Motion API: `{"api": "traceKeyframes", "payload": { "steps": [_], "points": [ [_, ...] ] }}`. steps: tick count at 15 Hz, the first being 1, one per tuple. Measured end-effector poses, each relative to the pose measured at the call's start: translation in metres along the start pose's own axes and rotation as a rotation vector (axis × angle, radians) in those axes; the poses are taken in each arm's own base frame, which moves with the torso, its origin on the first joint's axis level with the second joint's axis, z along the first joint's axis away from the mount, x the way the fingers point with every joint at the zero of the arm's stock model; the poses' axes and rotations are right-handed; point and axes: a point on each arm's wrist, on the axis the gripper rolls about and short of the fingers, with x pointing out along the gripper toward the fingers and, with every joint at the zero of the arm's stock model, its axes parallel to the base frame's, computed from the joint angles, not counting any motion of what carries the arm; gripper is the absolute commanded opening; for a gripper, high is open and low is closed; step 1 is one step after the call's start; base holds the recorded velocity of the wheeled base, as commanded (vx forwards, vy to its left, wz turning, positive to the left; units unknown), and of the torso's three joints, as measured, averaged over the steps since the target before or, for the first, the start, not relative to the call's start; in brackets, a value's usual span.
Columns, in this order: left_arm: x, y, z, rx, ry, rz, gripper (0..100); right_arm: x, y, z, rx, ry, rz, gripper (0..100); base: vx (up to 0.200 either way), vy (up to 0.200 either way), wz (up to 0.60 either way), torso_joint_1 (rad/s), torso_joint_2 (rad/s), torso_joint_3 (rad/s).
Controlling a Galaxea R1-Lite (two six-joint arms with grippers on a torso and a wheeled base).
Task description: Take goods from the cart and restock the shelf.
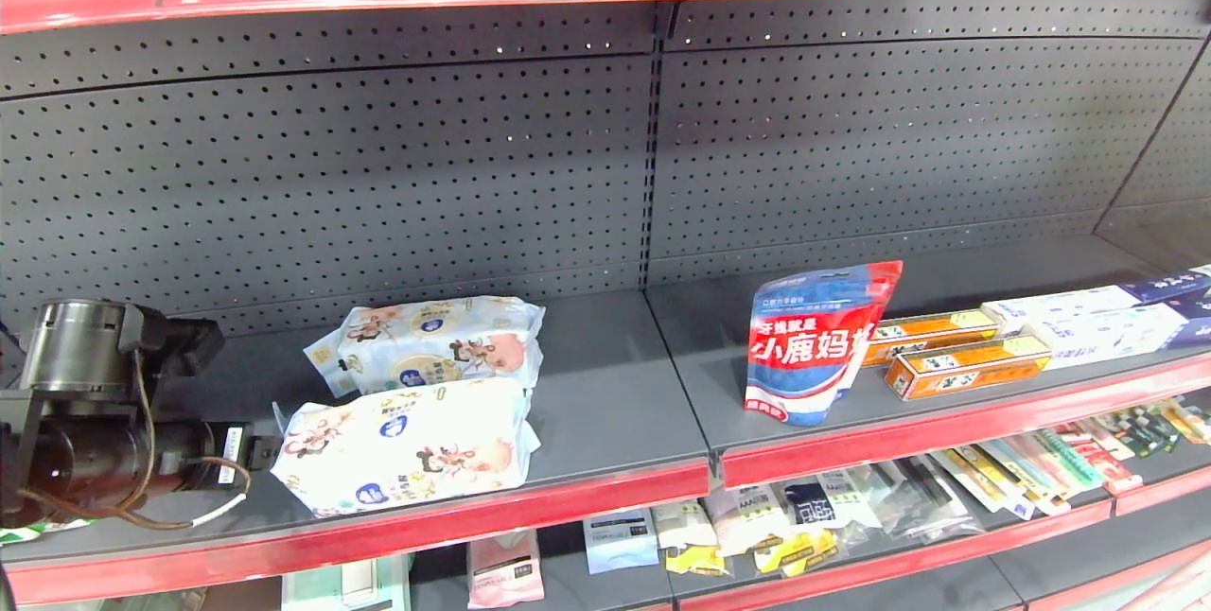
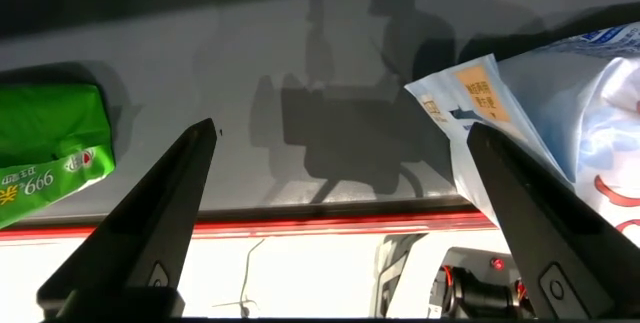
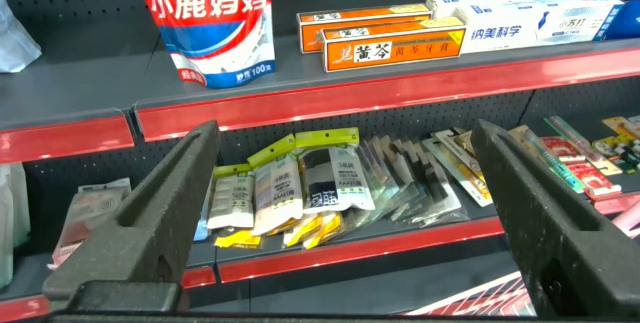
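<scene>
Black fingers [image 2: 165,213] of the left claw [image 2: 342,133] stand spread wide and empty over the grey metal shelf [image 1: 605,375]. They are just beside the front white cartoon-printed soft wipes pack [image 1: 407,445], which lies flat near the red shelf lip [image 1: 530,507], with a second like pack [image 1: 430,341] just behind it. That front pack looks placed, so the arm should back out straight, clear of its corner, to avoid dragging it. A green soft pack [image 2: 45,148] lies on the claw's other side. Farther along, the right claw [image 3: 345,128] hangs open and empty before the blue-and-red pouch [image 3: 205,23].
</scene>
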Motion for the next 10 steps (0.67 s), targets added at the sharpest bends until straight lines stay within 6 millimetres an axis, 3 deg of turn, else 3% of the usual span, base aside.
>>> {"api": "traceKeyframes", "payload": {
  "steps": [10],
  "points": [
    [-0.0008, -0.0053, 0.0023, 0.016, -0.015, -0.015, 100, 0.0000, 0.0000, 0.0000, 0.000, 0.000, 0.000, 100, 0.000, 0.000, 0.00, 0.000, 0.00, 0.000]
  ]
}}
